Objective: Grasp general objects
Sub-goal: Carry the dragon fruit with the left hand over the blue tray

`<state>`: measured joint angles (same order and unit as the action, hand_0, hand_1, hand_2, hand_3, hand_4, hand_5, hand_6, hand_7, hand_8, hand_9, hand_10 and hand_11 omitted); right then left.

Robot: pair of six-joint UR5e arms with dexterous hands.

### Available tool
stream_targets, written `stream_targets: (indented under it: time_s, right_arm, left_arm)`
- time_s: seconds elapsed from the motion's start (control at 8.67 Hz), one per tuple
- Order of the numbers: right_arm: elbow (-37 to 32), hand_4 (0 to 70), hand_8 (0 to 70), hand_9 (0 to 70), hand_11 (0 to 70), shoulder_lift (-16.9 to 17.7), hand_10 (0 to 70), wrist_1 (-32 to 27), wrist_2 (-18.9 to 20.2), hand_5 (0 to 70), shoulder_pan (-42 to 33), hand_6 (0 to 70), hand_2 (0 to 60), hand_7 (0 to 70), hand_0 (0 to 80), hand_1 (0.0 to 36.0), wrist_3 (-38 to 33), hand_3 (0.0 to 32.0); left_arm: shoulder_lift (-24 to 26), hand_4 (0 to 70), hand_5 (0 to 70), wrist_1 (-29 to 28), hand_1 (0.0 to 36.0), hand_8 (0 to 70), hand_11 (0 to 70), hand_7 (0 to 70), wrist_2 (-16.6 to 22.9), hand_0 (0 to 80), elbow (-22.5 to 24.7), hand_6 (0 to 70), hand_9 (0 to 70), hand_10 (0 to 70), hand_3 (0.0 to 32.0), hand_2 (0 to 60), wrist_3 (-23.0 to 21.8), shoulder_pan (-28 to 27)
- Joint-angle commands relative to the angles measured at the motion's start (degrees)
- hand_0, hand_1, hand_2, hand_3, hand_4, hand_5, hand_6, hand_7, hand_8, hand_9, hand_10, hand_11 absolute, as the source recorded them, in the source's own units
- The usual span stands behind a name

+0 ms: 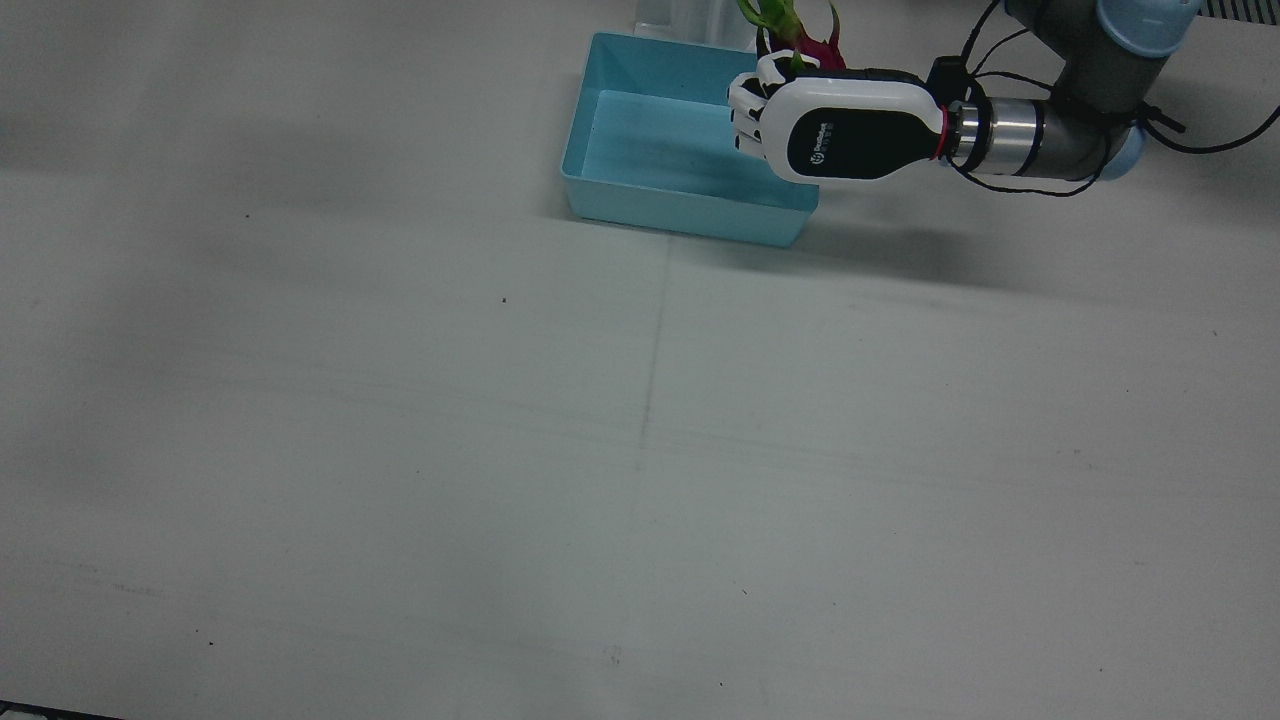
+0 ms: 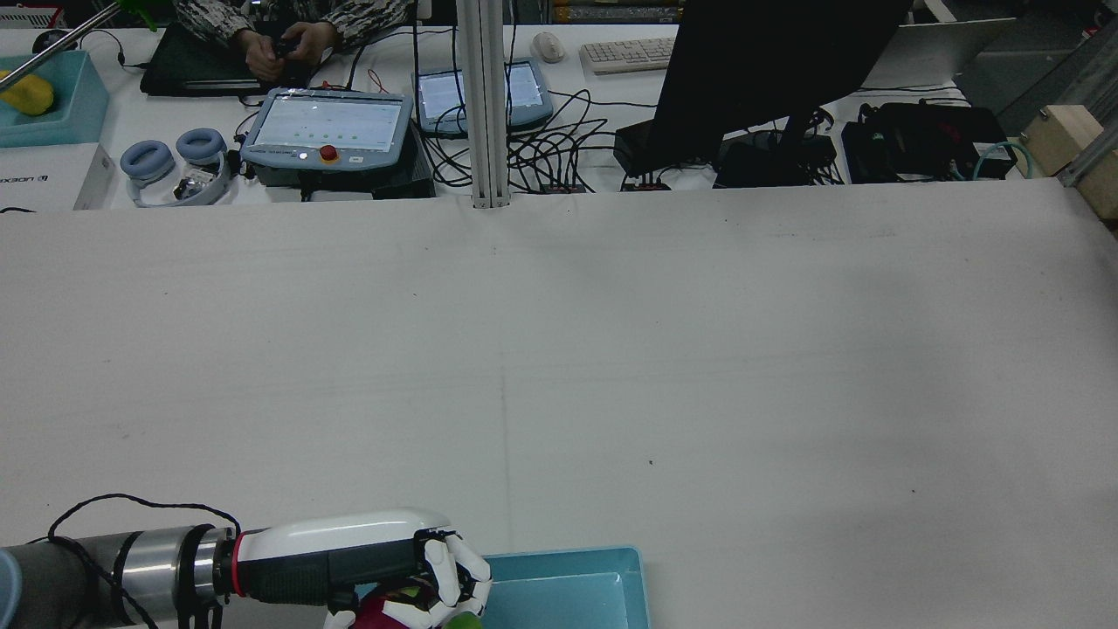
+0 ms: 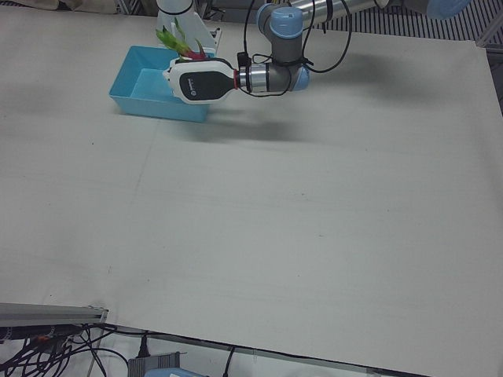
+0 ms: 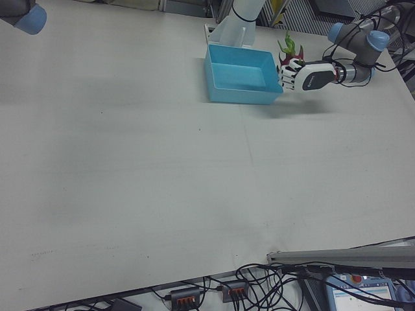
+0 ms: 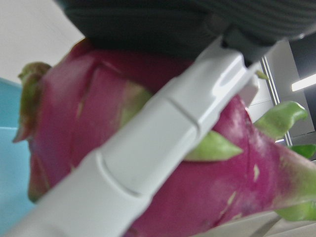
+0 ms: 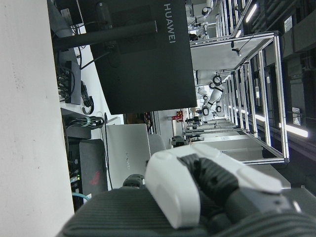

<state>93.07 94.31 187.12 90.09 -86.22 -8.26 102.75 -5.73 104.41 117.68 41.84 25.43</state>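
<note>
Left hand (image 1: 850,125) level, palm sideways, fingers (image 1: 748,105) curled shut, forearm stretched out horizontally

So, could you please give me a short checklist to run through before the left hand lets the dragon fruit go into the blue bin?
1. Grip: the left hand has its fingers wrapped around the dragon fruit. Ok.
2. Position: the hand sits at the near-arm rim of the blue bin; the fruit seems to straddle that rim rather than hang over the floor. Not ok.
3. Bin contents: the visible floor of the bin is bare. Ok.
4. Height above the bin floor: the left hand is well above it.
5. Right hand: seen only by its own camera, facing away from the bin; whether it is clear of the bin cannot be told.
</note>
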Motion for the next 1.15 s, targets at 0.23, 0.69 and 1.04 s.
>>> stream_targets:
  time_s: [0.23, 0.69, 1.04]
  right_arm:
    - [0.00, 0.0, 0.0, 0.0, 0.0, 0.00, 0.0, 0.00, 0.00, 0.0, 0.00, 0.0, 0.0, 0.0, 0.0, 0.0, 0.00, 0.0]
    - [0.00, 0.0, 0.0, 0.0, 0.0, 0.00, 0.0, 0.00, -0.09, 0.0, 0.00, 0.0, 0.0, 0.0, 0.0, 0.0, 0.00, 0.0]
    - [0.00, 0.0, 0.0, 0.0, 0.0, 0.00, 0.0, 0.00, 0.00, 0.0, 0.00, 0.0, 0.0, 0.0, 0.0, 0.0, 0.00, 0.0]
  left_arm:
    - [4.83, 21.7, 70.0, -6.97, 36.0, 6.2, 70.0, 70.0, -4.48, 80.0, -4.38, 36.2, 13.6, 50.0, 0.0, 60.0, 0.70, -5.13]
    - [-4.29, 5.5, 0.0, -23.77, 36.0, 0.0, 0.0, 11.6, -12.70, 80.0, -7.54, 0.0, 0.9, 0.0, 4.2, 60.0, -0.26, -5.39]
    - [-5.81, 7.4, 0.0, -25.48, 36.0, 0.0, 0.0, 23.1, -14.50, 80.0, -7.02, 0.0, 3.2, 0.0, 2.0, 60.0, -0.35, -5.66]
